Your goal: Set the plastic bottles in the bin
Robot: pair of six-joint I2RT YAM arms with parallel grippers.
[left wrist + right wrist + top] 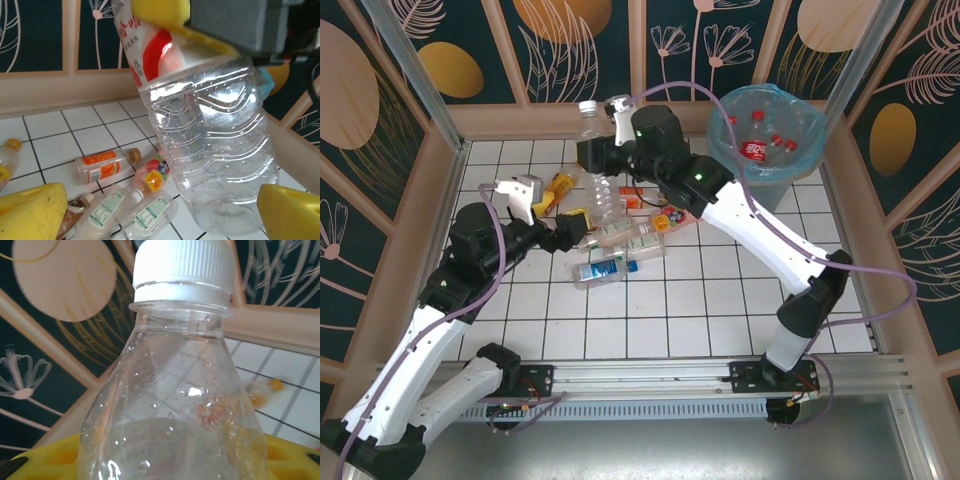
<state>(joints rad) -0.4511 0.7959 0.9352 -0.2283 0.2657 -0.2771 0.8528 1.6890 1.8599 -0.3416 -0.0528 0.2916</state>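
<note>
My right gripper (pixel 595 158) (pixel 170 465) is shut on a large clear bottle (pixel 602 195) (pixel 175 405) with a white cap (pixel 588 107) (pixel 184 265) and a red-and-white label, held upright off the tiles. That bottle's lower body (pixel 215 150) hangs just ahead of my left gripper (pixel 570 228) (pixel 160 222), which is open, its yellow fingers (pixel 30 210) wide apart and holding nothing. More plastic bottles lie on the tiles: an orange-labelled one (pixel 100 167), a pink one (pixel 155 175) (pixel 665 220) and two green-labelled clear ones (pixel 150 212) (pixel 600 270). The bin (pixel 720 150) stands at the far right with red-labelled bottles (pixel 753 150) inside.
An orange bottle (pixel 558 185) lies near the left wall beside the left arm's white wrist camera (pixel 520 190). Wooden walls (pixel 450 200) ring the white tiled floor. The right arm (pixel 760 230) stretches diagonally across the right half. Open tiles lie in front of the pile (pixel 700 300).
</note>
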